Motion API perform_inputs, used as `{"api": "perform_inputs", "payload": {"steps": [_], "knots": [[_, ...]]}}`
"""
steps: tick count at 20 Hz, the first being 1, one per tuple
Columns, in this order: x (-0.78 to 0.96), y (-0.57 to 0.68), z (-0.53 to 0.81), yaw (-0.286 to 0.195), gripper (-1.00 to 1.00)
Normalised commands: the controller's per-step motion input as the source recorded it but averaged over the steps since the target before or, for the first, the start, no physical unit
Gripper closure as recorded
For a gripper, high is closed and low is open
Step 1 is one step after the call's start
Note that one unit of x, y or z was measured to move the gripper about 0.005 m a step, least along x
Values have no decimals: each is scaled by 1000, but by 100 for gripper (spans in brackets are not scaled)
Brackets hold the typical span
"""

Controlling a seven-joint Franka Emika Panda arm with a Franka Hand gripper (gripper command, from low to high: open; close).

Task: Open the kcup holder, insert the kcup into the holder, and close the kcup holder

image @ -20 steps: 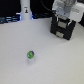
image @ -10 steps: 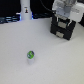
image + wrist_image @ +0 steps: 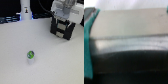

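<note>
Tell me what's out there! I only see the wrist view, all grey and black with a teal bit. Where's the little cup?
Observer: The kcup sits alone on the white table, green top up.
Operator: Is the hand near it?
Observer: No, the hand is far off, over the kcup holder.
Operator: Anything else there?
Observer: A tall white post stands at the back, toward the exterior view's left.

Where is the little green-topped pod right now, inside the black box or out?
Out. The kcup sits alone on the white table, far from the kcup holder.
</note>
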Motion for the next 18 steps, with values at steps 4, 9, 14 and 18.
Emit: {"api": "perform_inputs", "payload": {"steps": [4,9,14,18], "knots": [[946,-258,99,-74,100],[949,-260,169,-73,100],[955,-273,181,-68,100],[944,-307,166,-71,100]]}}
